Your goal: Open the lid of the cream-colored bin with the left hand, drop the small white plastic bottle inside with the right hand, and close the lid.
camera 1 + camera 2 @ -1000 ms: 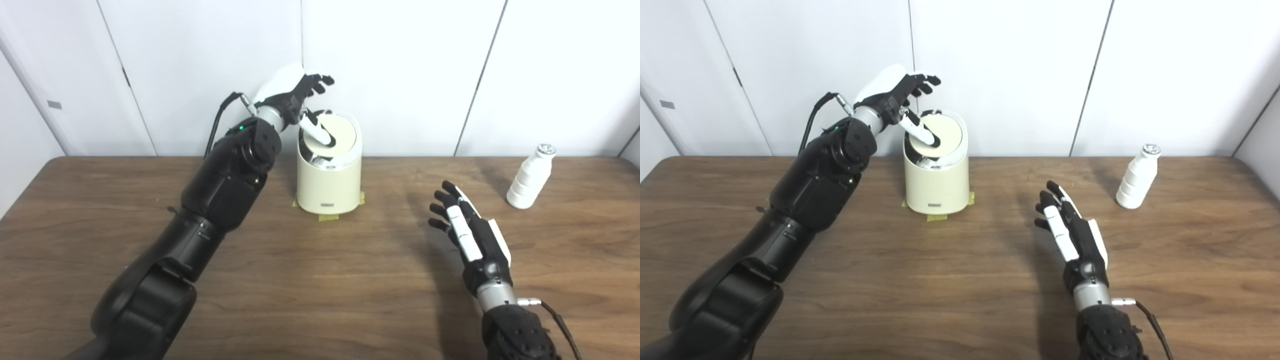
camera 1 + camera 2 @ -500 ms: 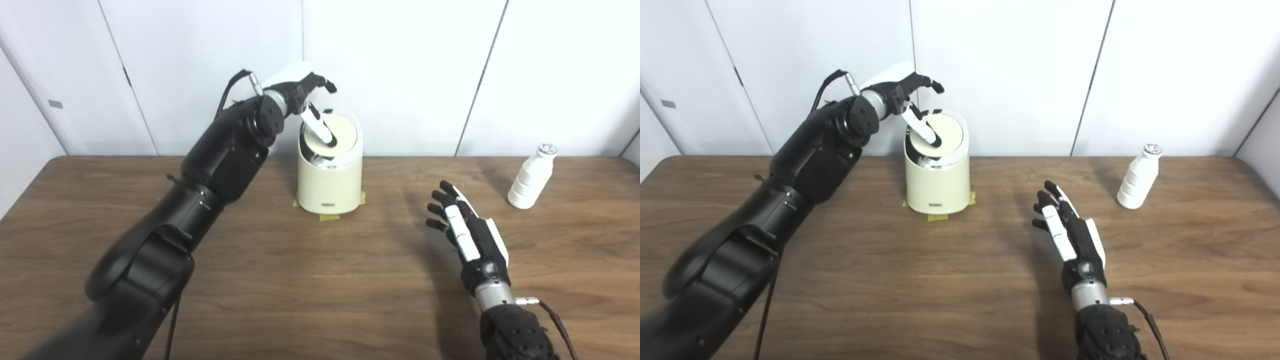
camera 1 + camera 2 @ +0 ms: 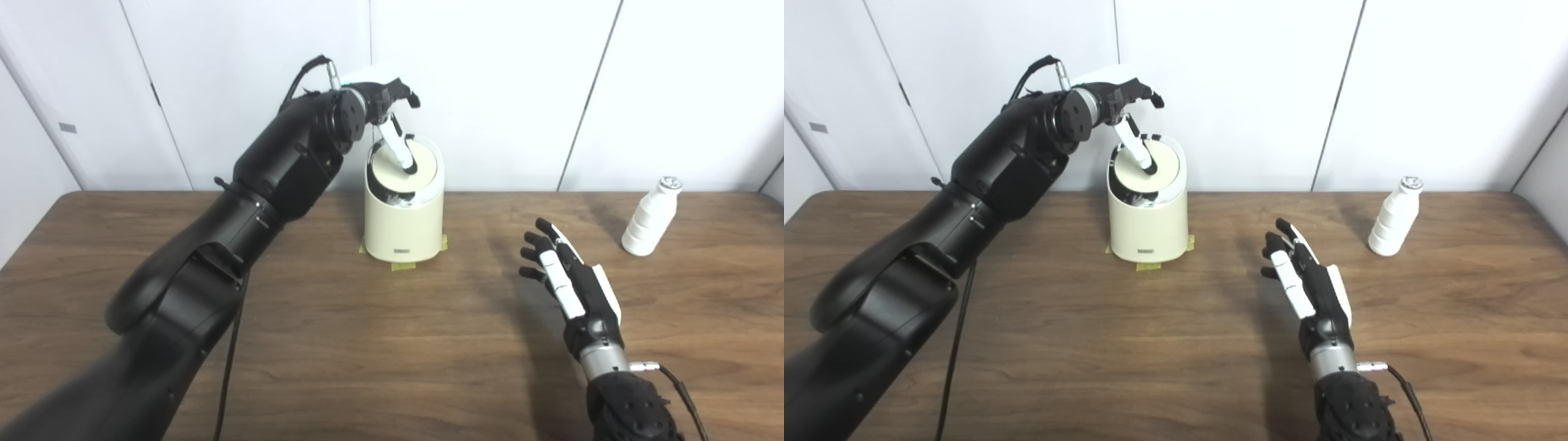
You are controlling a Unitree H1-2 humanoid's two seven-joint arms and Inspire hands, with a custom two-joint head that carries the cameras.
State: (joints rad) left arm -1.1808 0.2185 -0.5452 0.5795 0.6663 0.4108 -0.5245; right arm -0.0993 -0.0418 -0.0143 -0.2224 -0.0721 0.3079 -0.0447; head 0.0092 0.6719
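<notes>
The cream-colored bin (image 3: 403,214) stands at the back middle of the table on yellow tape. Its round lid (image 3: 405,170) is tilted, showing a dark gap at the front. My left hand (image 3: 387,104) hovers over the bin, open, with its thumb pressing down on the lid and the other fingers held above. The small white plastic bottle (image 3: 648,218) stands upright at the far right. My right hand (image 3: 569,280) floats open above the table, palm sideways, well left of the bottle and holding nothing.
White wall panels (image 3: 490,73) rise right behind the table's back edge. The wooden table (image 3: 380,343) spreads bare between bin and bottle. My left arm (image 3: 245,208) crosses the left half of the view.
My left arm has risen and swung over the bin, with the thumb moving toward the lid's centre and pointing more steeply down. The right hand drifted slightly left.
</notes>
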